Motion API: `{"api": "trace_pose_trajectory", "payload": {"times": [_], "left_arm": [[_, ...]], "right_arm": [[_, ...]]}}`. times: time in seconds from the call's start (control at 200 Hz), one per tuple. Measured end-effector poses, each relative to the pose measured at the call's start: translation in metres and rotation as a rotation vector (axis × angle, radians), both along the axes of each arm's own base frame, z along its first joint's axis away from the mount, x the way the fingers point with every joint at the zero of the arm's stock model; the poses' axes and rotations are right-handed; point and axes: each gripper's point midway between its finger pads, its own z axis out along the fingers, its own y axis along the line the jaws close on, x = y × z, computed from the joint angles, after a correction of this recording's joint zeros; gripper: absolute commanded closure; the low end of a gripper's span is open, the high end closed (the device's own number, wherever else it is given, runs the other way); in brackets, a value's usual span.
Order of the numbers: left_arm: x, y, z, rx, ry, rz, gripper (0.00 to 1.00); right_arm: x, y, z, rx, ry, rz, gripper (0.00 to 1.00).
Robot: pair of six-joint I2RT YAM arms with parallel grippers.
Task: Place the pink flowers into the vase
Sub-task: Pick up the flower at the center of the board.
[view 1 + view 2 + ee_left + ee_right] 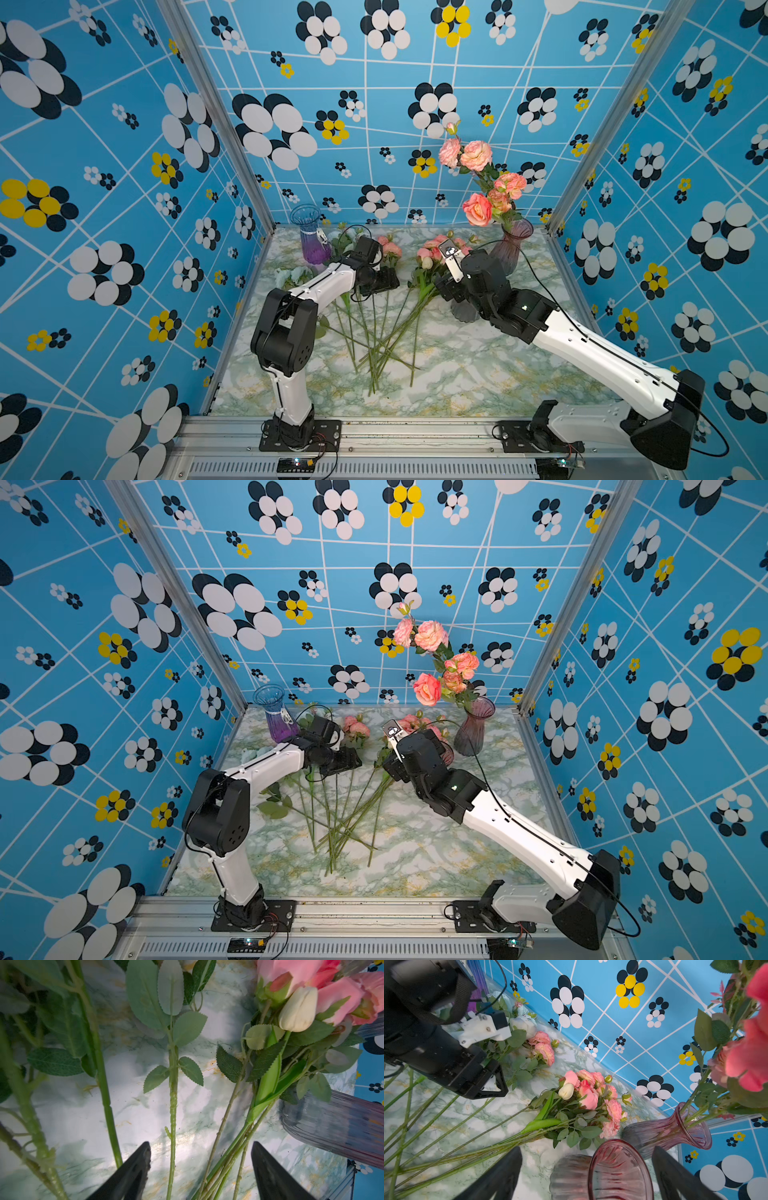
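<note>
Pink flowers [436, 245] lie in a bunch on the marble table, with a smaller pink pair [388, 247] to their left; the long green stems [382, 332] fan toward the front. More pink flowers [478, 208] stand in a mauve vase [513, 249] at the back right. My left gripper [200, 1144] is open low over the stems, with a single stem [172, 1167] and a bundle of stems [224, 1167] between its fingers. My right gripper [587, 1148] is open on either side of the rim of a second ribbed pink vase [618, 1167].
A blue-and-purple vase [311, 237] stands at the back left with white flowers [523, 1023] lying beside it. A cream tulip bud [297, 1009] lies among the pink blooms. Patterned blue walls close in three sides of the table [478, 374].
</note>
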Motion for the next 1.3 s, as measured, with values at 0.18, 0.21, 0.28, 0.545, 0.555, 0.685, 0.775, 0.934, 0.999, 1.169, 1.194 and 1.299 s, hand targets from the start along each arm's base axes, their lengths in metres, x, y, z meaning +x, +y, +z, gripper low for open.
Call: {"api": "trace_pose_trajectory", "payload": {"times": [0.18,0.21,0.28,0.545,0.555,0.685,0.775,0.934,0.999,1.169,1.194,1.299], "left_arm": [[-0.003,0.0,-0.025,0.021,0.06,-0.012,0.39],[-0.003,-0.001,-0.028,0.023,0.066,-0.011,0.41],[-0.002,-0.001,-0.035,0.027,0.078,-0.012,0.45],[0.003,-0.004,-0.054,0.033,0.112,-0.013,0.68],[0.003,-0.005,-0.054,0.034,0.109,-0.02,0.69],[0.005,-0.007,-0.058,0.027,0.11,-0.019,0.84],[0.007,-0.008,-0.057,0.021,0.103,-0.019,0.92],[0.01,-0.012,-0.053,0.0,0.082,-0.03,0.99],[0.013,-0.013,-0.046,-0.009,0.059,-0.031,1.0],[0.022,-0.016,0.002,-0.053,-0.085,-0.048,1.0],[0.024,-0.017,0.012,-0.062,-0.113,-0.051,1.0],[0.033,-0.021,0.054,-0.1,-0.246,-0.067,1.0]], "right_arm": [[0.003,0.007,-0.005,0.003,0.009,0.016,0.01],[0.003,0.008,-0.006,0.003,0.011,0.018,0.01],[0.003,0.009,-0.006,0.006,0.012,0.023,0.01],[0.005,0.012,-0.002,0.028,-0.002,0.028,0.01],[0.005,0.013,-0.002,0.028,-0.002,0.028,0.01],[0.006,0.014,-0.006,0.024,0.005,0.027,0.01],[0.009,0.017,-0.013,0.015,0.022,0.023,0.01],[0.019,0.027,-0.022,0.013,0.058,0.013,0.01],[0.023,0.029,-0.021,0.02,0.073,0.005,0.01],[0.033,0.034,-0.012,0.06,0.103,-0.021,0.01],[0.035,0.034,-0.009,0.067,0.105,-0.026,0.01],[0.043,0.038,-0.003,0.097,0.13,-0.048,0.01]]}}
